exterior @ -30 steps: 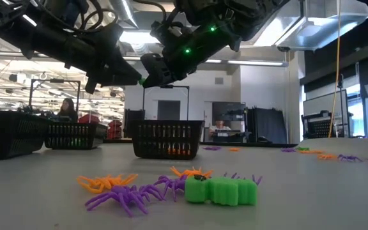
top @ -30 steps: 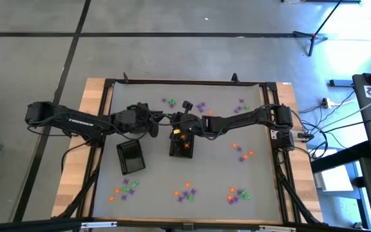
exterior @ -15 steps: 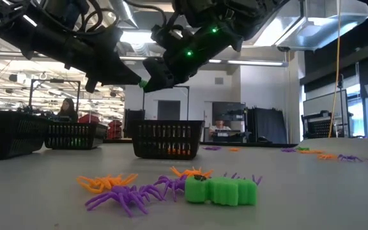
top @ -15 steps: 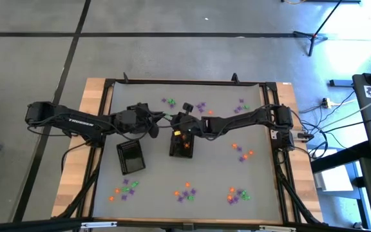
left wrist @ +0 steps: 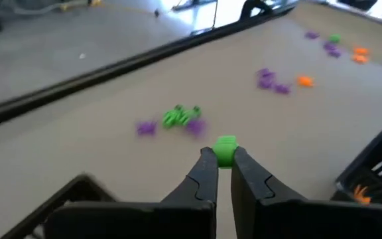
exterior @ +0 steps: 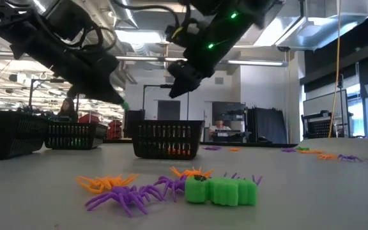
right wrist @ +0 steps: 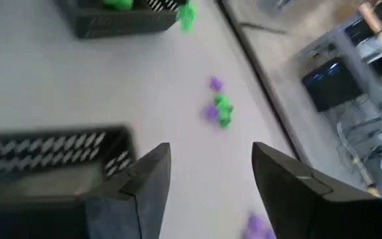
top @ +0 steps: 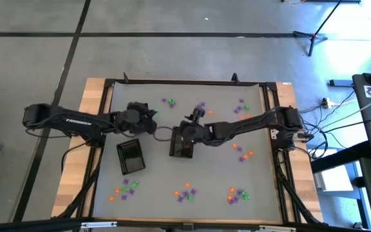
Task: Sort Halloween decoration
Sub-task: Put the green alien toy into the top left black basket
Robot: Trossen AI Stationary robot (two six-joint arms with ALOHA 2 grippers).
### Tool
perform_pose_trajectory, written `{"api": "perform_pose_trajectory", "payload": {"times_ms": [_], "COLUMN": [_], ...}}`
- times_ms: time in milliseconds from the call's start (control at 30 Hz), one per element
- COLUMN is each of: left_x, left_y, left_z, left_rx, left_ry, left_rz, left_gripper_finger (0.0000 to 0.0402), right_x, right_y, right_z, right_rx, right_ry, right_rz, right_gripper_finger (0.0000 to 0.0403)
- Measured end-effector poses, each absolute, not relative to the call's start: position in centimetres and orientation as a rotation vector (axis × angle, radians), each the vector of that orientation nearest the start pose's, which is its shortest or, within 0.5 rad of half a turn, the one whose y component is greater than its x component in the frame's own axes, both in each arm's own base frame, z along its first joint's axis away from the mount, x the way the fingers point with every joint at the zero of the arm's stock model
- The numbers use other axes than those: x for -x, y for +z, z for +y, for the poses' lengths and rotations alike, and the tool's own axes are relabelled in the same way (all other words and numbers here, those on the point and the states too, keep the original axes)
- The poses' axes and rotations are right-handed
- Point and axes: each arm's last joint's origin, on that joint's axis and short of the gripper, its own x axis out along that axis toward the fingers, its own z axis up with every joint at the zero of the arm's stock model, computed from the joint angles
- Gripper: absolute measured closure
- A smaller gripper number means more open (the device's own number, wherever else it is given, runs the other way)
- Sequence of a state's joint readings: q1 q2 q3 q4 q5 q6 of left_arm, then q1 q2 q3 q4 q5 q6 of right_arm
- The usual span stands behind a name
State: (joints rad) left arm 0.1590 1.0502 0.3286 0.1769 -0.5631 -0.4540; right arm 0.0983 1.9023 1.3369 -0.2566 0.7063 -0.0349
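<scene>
Left wrist view, L hand (left wrist: pixel 225 166) pinching green trinket (left wrist: pixel 225 149), orientation unclear

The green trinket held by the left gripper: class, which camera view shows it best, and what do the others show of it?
The left wrist view: the green trinket sits pinched at the tips of the left gripper, close up. The low view shows only a green speck at those tips. In the high view it is too small to make out.

A flat grey table (top: pixel 211 164) with a dark metal frame and wooden side strips carries three black rectangular mesh trays, one at the middle (top: pixel 183 146), one left of it (top: pixel 131 156), one farther back left (top: pixel 136 109). Tiny plastic Halloween trinkets in orange, purple and green lie scattered directly on it, in clusters along the front edge (top: pixel 186 192) and toward the back (top: pixel 201 106) and right (top: pixel 242 153).
</scene>
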Motion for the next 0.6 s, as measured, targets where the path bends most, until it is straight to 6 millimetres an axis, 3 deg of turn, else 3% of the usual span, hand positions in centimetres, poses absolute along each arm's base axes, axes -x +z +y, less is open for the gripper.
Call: {"api": "perform_pose_trajectory", "payload": {"times_ms": [200,300,600], "left_x": [-17.0,-16.0,-14.0], "left_y": [17.2,17.2,16.8], "left_z": [4.4,4.3,4.0], "left_rx": [0.339,0.359,0.394], "left_ry": [0.843,0.883,0.960], "left_rz": [0.424,0.448,0.546], "left_gripper_finger": [0.0401,0.0401,0.0401], "right_x": [-39.0,-37.8,-31.8], "right_y": [20.8,20.0,17.5], "right_z": [3.4,3.4,2.5], "right_rx": [0.324,0.324,0.194], "right_ry": [-0.557,-0.555,-0.645], "right_rz": [0.830,0.860,0.881], "right_gripper_finger": [0.0216,0.0224,0.0235]}}
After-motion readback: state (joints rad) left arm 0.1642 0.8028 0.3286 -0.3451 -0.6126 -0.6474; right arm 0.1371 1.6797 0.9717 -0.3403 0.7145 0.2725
